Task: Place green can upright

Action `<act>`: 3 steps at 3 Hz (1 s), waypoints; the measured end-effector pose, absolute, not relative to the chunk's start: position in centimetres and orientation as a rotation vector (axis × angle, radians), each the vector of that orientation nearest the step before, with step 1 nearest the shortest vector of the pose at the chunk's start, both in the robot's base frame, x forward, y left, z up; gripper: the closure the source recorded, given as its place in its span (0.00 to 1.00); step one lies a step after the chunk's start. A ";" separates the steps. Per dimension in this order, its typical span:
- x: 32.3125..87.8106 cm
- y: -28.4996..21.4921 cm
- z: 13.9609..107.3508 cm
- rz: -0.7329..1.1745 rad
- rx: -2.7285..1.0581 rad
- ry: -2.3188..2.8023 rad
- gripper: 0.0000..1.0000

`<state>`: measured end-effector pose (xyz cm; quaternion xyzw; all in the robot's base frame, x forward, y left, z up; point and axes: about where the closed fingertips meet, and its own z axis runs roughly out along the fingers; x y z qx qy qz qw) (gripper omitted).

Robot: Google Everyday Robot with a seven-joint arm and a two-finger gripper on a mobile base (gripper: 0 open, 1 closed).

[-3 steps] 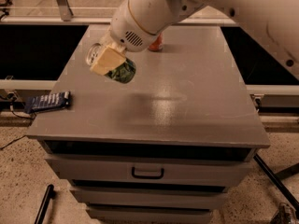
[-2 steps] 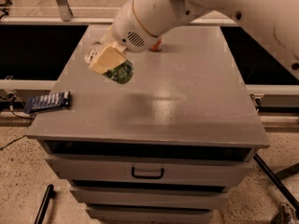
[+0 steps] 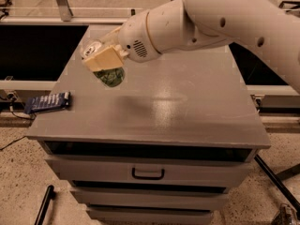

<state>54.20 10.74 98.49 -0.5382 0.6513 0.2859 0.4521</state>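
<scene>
**Desk:** What is happening here?

**Photographer:** A robot arm reaches in from the far right over a grey drawer cabinet [image 3: 187,102]. Its gripper [image 3: 103,60] hangs above the left part of the cabinet top. The fingers are clamped across the body of the green can [image 3: 111,76].

**Desk:** Is the can standing?

**Photographer:** No. It is tilted, with its green end pointing down and toward the near side and a silvery end up at the far left. A soft shadow on the top suggests it is held clear of the surface.

**Desk:** How would it handle?

**Photographer:** My judgement is that it is light, thin-walled aluminium. It is stiff enough for a firm pinch but easy to dent, and smooth enough to twist in the pads. The present hold across the middle of the wall looks right, because it leaves both ends free. The can needs turning until one flat end faces down, then lowering gently, as a light can tips easily on release.

**Desk:** Anything else nearby?

**Photographer:** A dark blue packet [image 3: 47,101] lies at the cabinet's left edge, well apart from the can.
</scene>
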 end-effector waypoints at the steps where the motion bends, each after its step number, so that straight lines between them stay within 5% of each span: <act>1: 54.5 10.6 98.5 0.799 -1.199 1.593 1.00; 3: 57.3 9.3 96.0 0.901 -0.971 1.671 1.00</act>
